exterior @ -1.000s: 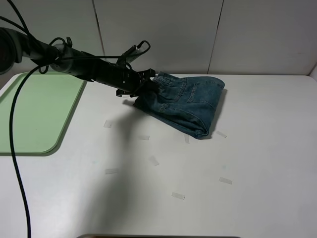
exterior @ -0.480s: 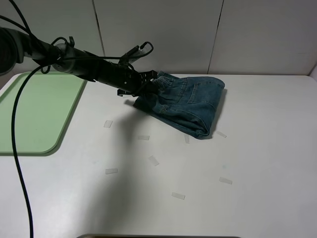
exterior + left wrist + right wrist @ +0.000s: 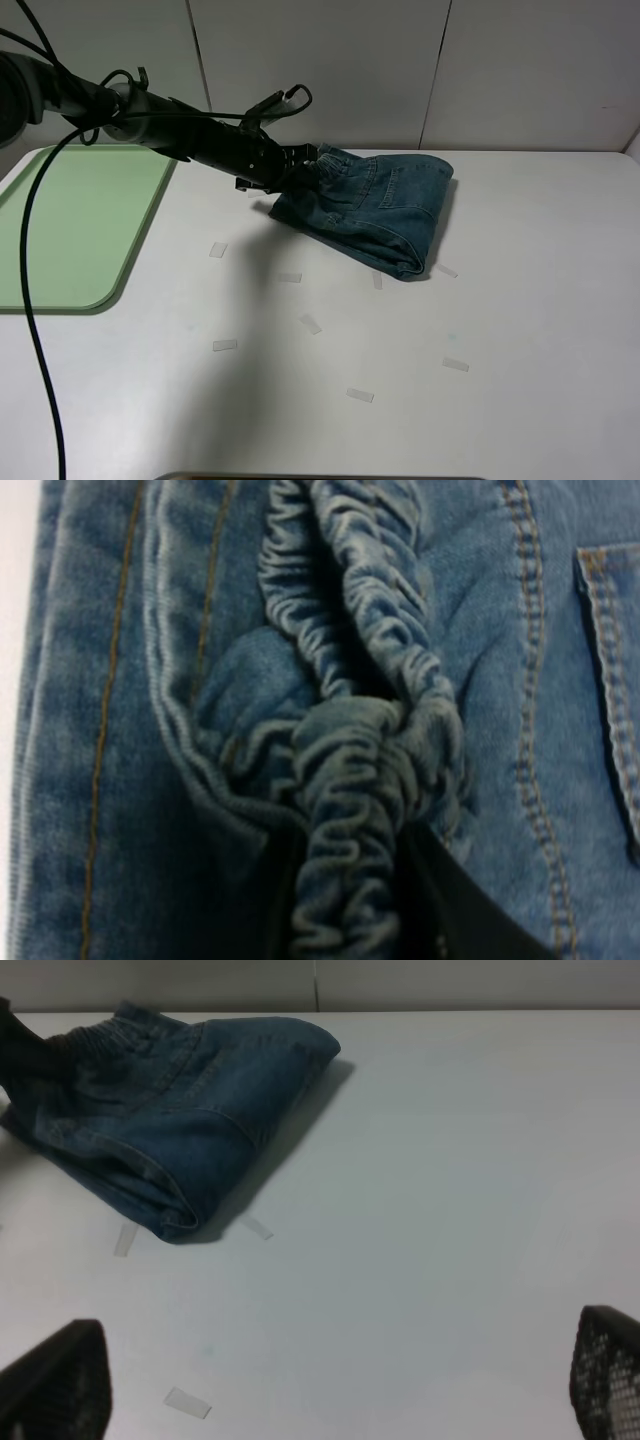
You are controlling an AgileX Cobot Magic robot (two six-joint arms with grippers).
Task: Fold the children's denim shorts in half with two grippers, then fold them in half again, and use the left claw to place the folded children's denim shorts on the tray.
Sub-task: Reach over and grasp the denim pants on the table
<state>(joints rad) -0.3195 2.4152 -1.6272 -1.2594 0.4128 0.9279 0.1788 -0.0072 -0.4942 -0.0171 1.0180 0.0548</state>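
Observation:
The children's denim shorts [image 3: 380, 205] lie folded in a thick bundle on the white table, right of the middle, towards the back. My left gripper [image 3: 298, 166] reaches in from the left and is shut on the gathered waistband at the bundle's left end. In the left wrist view the bunched waistband [image 3: 350, 780] is pinched between the dark fingers [image 3: 455, 905]. The pale green tray [image 3: 70, 220] lies at the far left with nothing on it. My right gripper [image 3: 335, 1375] is open and empty, well away from the shorts [image 3: 170, 1100], and is out of the exterior high view.
Several small strips of clear tape [image 3: 311, 324] are stuck to the table in front of the shorts. A black cable [image 3: 35, 340] hangs from the left arm over the table's left side. A white wall stands behind the table.
My left gripper has hardly moved while staying on the waistband, and the left end of the shorts has hardly moved either.

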